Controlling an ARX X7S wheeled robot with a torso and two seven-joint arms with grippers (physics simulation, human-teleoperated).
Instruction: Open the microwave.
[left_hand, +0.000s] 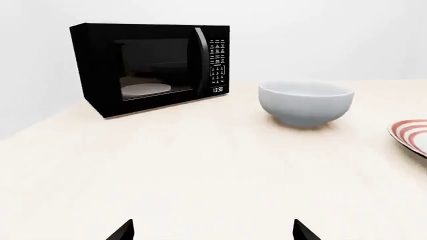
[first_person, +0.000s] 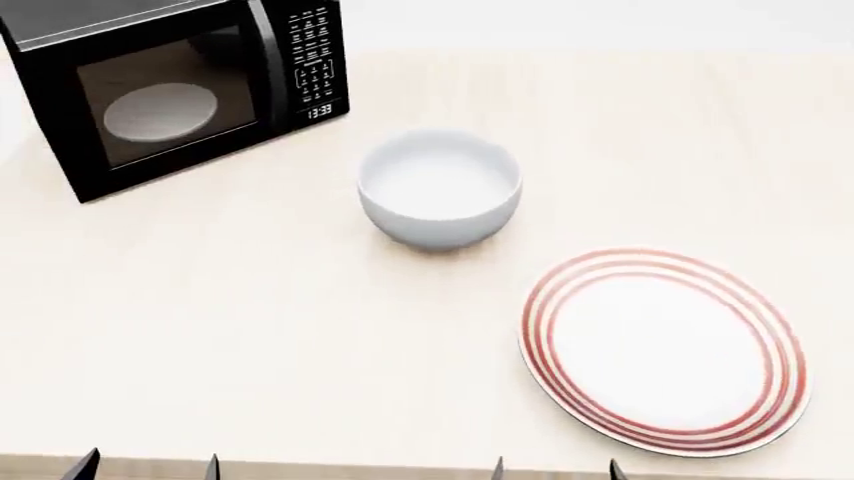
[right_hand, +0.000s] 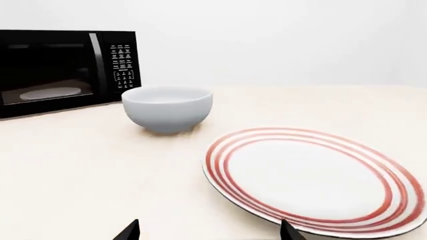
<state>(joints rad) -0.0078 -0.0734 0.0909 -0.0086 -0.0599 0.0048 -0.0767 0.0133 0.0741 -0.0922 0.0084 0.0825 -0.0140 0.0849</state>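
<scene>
You are at the very start: the microwave (first_person: 174, 90) sits shut in the upper left of the head view. Your left gripper (first_person: 147, 468) and right gripper (first_person: 554, 468) are spread wide, holding nothing. Next, reach your left gripper to the handle (first_person: 267, 62).

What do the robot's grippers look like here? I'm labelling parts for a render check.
Little shows. The left gripper and right gripper each appear as two plain black, pointed fingertips at the frame edge, with no markings, cables or sleeves in sight. The head view shows the same dark tips. The arms themselves are out of frame.
</scene>
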